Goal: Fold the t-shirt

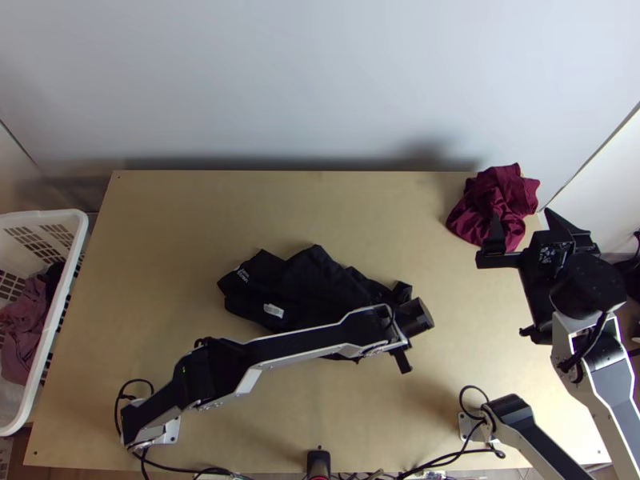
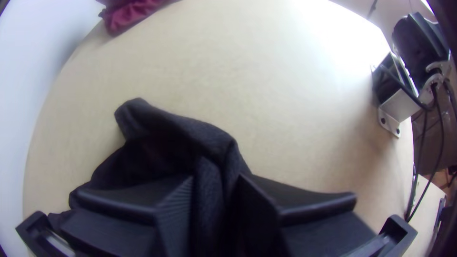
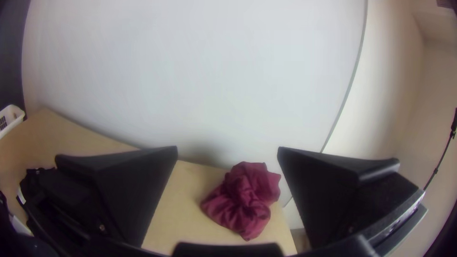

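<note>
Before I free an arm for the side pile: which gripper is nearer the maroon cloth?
Right. The right gripper is close beside the maroon cloth, at its near right; the left gripper is farther off, toward the robot and leftward, at the black garment.

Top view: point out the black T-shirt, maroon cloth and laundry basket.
Black T-shirt (image 1: 308,280): top view, on the bunched middle part.
Maroon cloth (image 1: 498,200): top view, on the middle of the crumpled heap.
Laundry basket (image 1: 78,240): top view, on the white rim nearest the table.
</note>
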Robot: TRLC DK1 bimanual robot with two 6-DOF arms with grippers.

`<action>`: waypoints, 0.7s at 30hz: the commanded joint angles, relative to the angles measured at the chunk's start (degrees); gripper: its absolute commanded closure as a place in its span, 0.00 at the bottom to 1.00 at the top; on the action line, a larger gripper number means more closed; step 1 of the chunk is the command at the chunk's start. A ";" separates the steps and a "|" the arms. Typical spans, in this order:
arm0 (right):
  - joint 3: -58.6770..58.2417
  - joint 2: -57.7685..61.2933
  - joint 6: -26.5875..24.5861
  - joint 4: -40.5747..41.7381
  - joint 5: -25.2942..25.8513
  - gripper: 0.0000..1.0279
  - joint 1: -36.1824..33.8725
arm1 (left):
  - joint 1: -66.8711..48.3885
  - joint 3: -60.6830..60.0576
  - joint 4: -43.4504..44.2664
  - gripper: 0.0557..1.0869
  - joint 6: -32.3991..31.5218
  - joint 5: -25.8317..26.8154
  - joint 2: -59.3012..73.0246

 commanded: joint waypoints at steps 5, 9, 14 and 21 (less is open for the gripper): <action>-0.04 1.41 0.59 4.28 -0.05 0.05 -0.56 | 4.35 1.93 -5.75 0.05 -4.81 1.55 -4.65; 1.19 2.28 1.03 4.55 -0.05 0.05 -0.64 | 8.74 1.75 -8.04 0.05 -4.72 1.81 -8.60; 1.54 2.81 1.56 5.60 -0.05 0.05 -1.79 | 19.29 -2.46 -9.18 0.05 -4.55 5.15 -16.95; 1.71 7.12 2.35 6.66 -0.67 0.05 -1.52 | 33.35 -8.79 -10.32 0.05 -5.25 7.44 -27.24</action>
